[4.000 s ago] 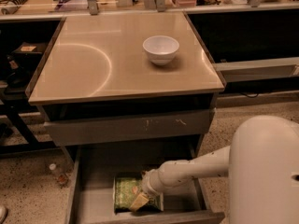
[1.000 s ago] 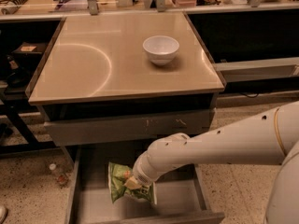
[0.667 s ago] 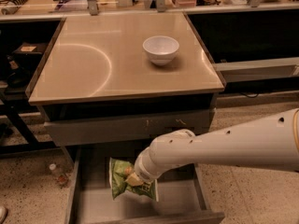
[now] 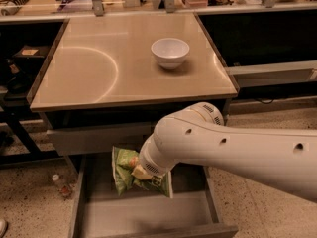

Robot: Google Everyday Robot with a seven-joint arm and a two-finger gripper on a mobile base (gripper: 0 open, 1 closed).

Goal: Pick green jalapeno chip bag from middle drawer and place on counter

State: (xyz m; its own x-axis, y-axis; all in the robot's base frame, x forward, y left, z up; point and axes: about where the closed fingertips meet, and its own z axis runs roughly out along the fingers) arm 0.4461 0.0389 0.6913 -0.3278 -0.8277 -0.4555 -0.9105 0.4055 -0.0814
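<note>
Here the green chip bag (image 4: pixel 124 176) is held pinched in the gripper (image 4: pixel 140 173), hanging above the grey floor of the open drawer (image 4: pixel 148 214), below the counter (image 4: pixel 94 73) on which a white bowl (image 4: pixel 170 52) is set.

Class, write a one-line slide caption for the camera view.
The gripper holds the green jalapeno chip bag over the open middle drawer, below the counter bearing a white bowl.

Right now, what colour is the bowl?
White bowl, camera view; gripper holds chip bag over drawer.

Chip bag (image 4: pixel 124 171) in gripper fingers (image 4: pixel 139 172) above middle drawer (image 4: pixel 143 213)
</note>
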